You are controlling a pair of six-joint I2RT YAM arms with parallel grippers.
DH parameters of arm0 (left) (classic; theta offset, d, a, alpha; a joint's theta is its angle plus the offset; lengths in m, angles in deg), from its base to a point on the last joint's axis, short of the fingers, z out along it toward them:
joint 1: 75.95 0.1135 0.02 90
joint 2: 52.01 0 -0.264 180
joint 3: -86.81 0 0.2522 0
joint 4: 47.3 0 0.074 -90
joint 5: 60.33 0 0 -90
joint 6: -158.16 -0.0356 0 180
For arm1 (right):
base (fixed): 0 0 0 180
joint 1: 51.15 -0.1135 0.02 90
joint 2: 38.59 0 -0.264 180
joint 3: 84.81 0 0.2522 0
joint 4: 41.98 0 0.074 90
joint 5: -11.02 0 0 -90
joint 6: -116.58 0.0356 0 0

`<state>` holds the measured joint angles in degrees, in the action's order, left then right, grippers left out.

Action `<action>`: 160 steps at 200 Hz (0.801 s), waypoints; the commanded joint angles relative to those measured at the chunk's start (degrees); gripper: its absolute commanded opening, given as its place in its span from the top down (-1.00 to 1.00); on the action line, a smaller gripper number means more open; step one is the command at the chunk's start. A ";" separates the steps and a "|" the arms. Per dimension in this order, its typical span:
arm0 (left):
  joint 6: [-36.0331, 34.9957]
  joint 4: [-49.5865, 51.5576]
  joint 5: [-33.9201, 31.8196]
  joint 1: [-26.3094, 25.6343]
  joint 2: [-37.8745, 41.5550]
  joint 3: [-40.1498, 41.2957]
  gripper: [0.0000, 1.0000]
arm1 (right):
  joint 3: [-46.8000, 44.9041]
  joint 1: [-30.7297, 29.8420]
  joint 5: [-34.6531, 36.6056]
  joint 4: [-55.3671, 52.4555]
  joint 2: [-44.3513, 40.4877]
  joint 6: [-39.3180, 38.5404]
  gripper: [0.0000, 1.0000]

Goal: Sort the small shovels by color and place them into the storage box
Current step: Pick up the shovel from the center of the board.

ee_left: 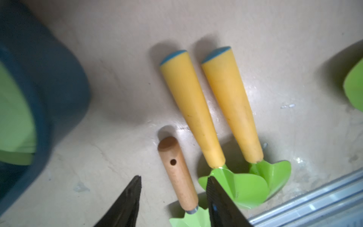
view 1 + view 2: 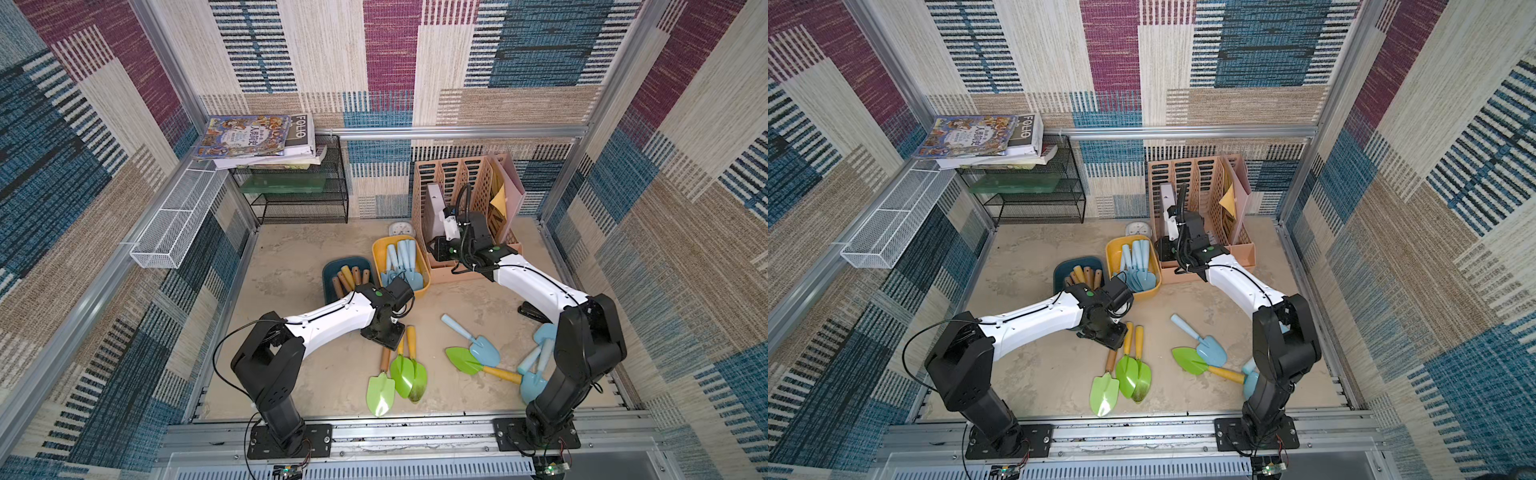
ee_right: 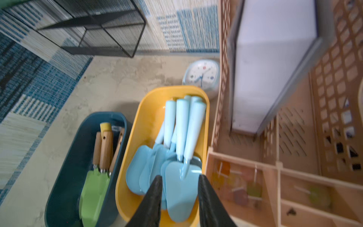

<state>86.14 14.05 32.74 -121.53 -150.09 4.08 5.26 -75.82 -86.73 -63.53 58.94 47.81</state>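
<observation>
My left gripper (image 1: 172,177) is open and hangs low over the table, its jaws on either side of the wooden handle of a green small shovel (image 1: 177,171) without touching it. Two yellow-handled green shovels (image 2: 409,372) lie beside it. My right gripper (image 3: 179,175) is open above the yellow storage box (image 3: 143,125), where several pale blue shovels (image 3: 180,188) lie. The dark blue box (image 3: 76,141) next to it holds green shovels. Another green shovel (image 2: 465,361) and loose blue shovels (image 2: 484,349) lie on the table toward the right arm's base.
A pink slotted file organiser (image 2: 469,183) stands just behind the right wrist. A small clock (image 2: 401,228) sits behind the yellow box. A black mesh rack (image 2: 303,195) with books (image 2: 249,137) is at the back left, and a black stapler (image 2: 532,311) is under the right arm.
</observation>
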 commanded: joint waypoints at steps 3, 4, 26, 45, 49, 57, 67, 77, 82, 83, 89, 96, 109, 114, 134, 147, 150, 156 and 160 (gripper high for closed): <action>2.60 -0.91 1.39 -0.69 -0.34 1.66 -0.11 | -3.74 -0.17 1.75 1.80 -3.37 1.09 0.33; 2.64 -0.96 1.40 -0.71 -0.30 1.74 -0.11 | -3.91 -0.19 1.81 1.81 -3.61 1.09 0.33; 4.42 -1.72 1.69 -1.25 -0.03 3.77 -0.09 | -6.69 -0.29 2.62 1.65 -6.20 1.11 0.33; 5.59 -1.97 0.83 -1.26 0.11 4.84 -0.07 | -8.20 -0.27 2.98 1.40 -7.91 1.07 0.33; 5.74 -2.18 0.77 -1.26 0.03 4.97 -0.03 | -8.38 -0.25 3.01 1.38 -8.16 0.97 0.33; 5.88 -2.43 0.82 -1.25 -0.38 5.16 0.07 | -8.83 -0.29 3.25 1.29 -8.69 0.92 0.33; 5.86 -2.64 1.00 -1.26 -1.28 5.00 0.14 | -9.29 -0.19 3.38 1.32 -9.10 0.93 0.33; 5.75 -2.68 1.14 -1.24 -2.56 4.77 0.16 | -9.62 -0.21 3.22 1.44 -9.37 0.97 0.33; 5.69 -2.65 1.15 -1.26 -3.22 4.58 0.18 | -9.69 -0.25 3.25 1.38 -9.46 1.06 0.33; 5.68 -2.62 1.15 -1.26 -3.37 4.56 0.18 | -9.69 -0.23 3.26 1.33 -9.42 1.07 0.33; 5.58 -2.46 1.15 -1.24 -4.24 4.42 0.20 | -9.69 -0.25 3.17 1.29 -9.42 1.15 0.33; 5.57 -2.08 1.11 -1.25 -5.23 4.12 0.24 | -9.69 -0.29 3.00 1.34 -9.45 1.13 0.33; 5.46 -1.72 0.89 -1.26 -6.42 3.89 0.29 | -9.76 -0.30 2.96 1.36 -9.47 1.31 0.33; 5.34 -1.74 0.85 -1.26 -6.73 3.78 0.29 | -9.77 -0.30 3.00 1.45 -9.55 1.27 0.33; 4.57 -1.10 0.21 -1.17 -7.98 2.35 0.51 | -9.74 -0.24 3.07 1.64 -9.56 1.09 0.34; 4.02 -0.43 -0.03 -0.99 -8.18 0.67 0.77 | -9.59 -0.16 3.24 1.55 -9.51 1.00 0.34; 4.00 -0.18 -0.07 -0.92 -8.13 0.29 0.83 | -9.60 -0.14 3.15 1.55 -9.55 0.96 0.34; 3.85 0.50 -0.56 -0.85 -7.89 -0.91 0.98 | -9.47 -0.05 3.01 1.55 -9.56 0.82 0.34; 3.74 0.96 -0.80 -0.70 -7.69 -1.78 1.00 | -9.41 -0.03 2.95 1.55 -9.56 0.77 0.35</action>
<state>90.95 14.40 33.11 -122.72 -157.63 5.13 -4.47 -75.95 -83.93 -63.29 49.57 48.95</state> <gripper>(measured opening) 0.149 0.326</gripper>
